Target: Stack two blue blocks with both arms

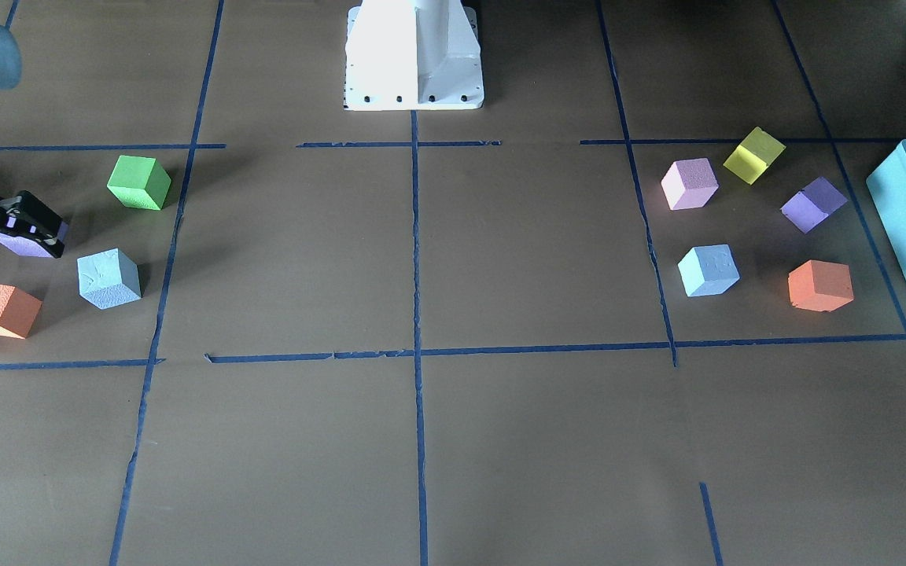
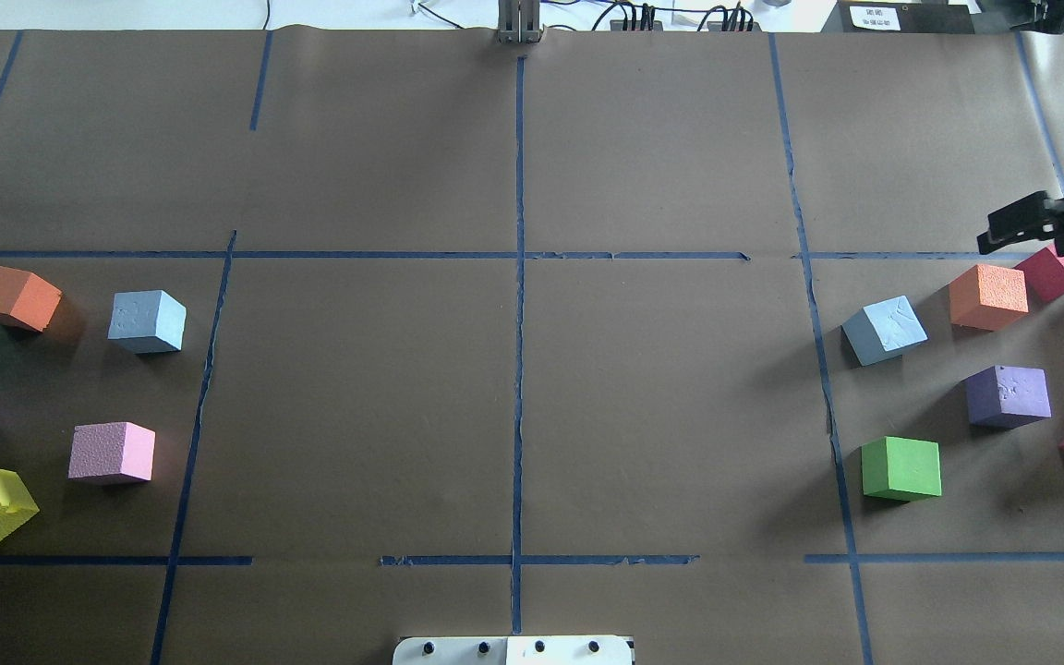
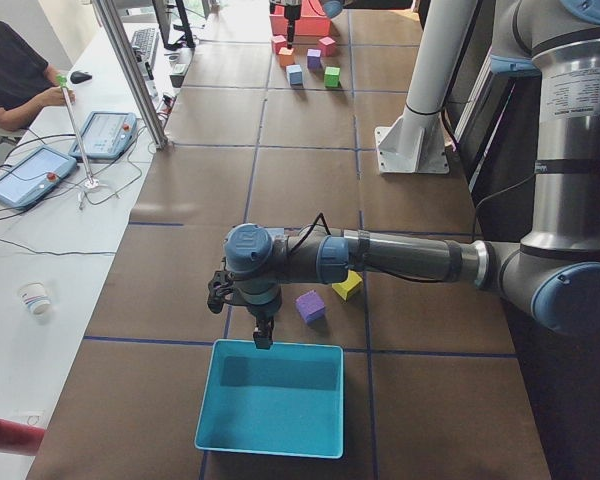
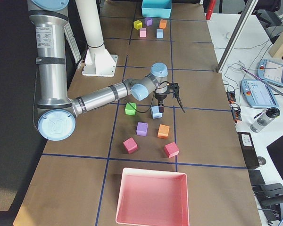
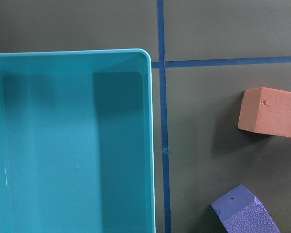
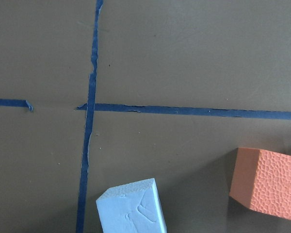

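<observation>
So, why the split: one blue cube is sitting on each side of the surface, so I'm guessing each arm is fetching its own.
Right end effector (image 1: pixel 16 236): hanging fingers apart, empty; right blue block (image 1: pixel 109 278) lying near, not touching.
Left end effector (image 3: pixel 263 335): hovering at the teal box (image 3: pixel 325 348), fingers, can't tell; left blue block (image 2: pixel 147 320) sitting well apart.

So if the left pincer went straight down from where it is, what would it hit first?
Probably the teal box: the left pincer points down right over its edge. Rim or inside floor, I cannot tell.
</observation>
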Available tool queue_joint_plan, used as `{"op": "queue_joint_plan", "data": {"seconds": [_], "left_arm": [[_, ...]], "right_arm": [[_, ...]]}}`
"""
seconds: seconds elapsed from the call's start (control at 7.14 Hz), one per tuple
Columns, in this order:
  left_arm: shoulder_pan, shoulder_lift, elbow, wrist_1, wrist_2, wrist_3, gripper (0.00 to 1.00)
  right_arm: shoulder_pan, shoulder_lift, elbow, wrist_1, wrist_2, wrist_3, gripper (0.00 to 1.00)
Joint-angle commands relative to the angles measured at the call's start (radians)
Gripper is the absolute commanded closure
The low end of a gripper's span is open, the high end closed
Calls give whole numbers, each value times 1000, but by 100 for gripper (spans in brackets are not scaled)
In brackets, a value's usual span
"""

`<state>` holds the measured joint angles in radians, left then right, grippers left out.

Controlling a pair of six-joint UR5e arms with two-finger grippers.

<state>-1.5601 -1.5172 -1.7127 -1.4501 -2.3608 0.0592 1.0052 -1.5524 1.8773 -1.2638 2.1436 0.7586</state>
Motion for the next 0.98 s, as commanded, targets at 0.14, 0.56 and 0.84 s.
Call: {"op": "queue_joint_plan", "data": {"seconds": [0.14,0.56,0.84], "left_arm": [[-2,0,-1,-1,0,1,0],[-2,0,-4,-1,0,1,0],[-2,0,-10,0,0,-1,0]], "right_arm": [[-97,14,-58,60,-66,-31,0],[-109,53,-114,60,-65,-82,0],[-120,84,-162,60,-65,-81,0]]}}
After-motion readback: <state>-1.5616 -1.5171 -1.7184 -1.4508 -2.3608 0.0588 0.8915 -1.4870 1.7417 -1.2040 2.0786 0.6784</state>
